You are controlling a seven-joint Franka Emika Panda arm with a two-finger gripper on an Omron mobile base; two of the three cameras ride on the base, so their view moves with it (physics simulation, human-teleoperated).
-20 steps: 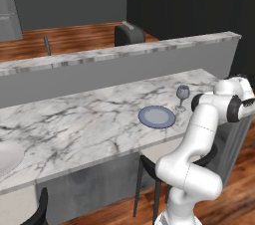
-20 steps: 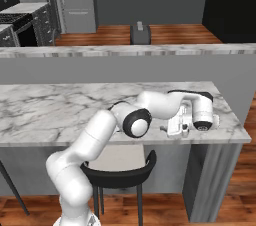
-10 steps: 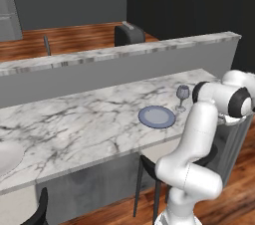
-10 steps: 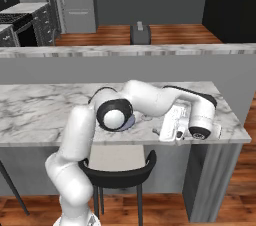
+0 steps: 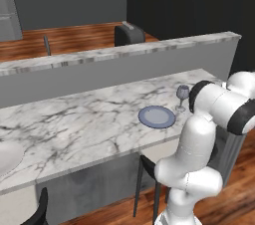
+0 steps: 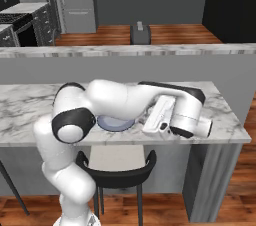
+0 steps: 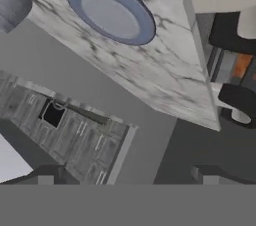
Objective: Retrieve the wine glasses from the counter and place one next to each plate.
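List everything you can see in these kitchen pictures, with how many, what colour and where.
Translucent grey-blue stemmed wine glass: one, standing upright on the marble bar, right of the plate.
Flat round grey-blue plate: one, on the bar near its front edge.
White grey-veined marble bar: one, long, across the middle.
Dark toaster: one, beyond the raised ledge.
Black stools: two, tucked under the bar.
Steel fridge: one, far left background.
White robot arm: one, reaching low over the bar.
Gripper: one, dark tips, open and empty.

Black stools (image 6: pixel 116 171) under marble bar (image 5: pixel 74 124); dark toaster (image 6: pixel 140 34) beyond ledge.
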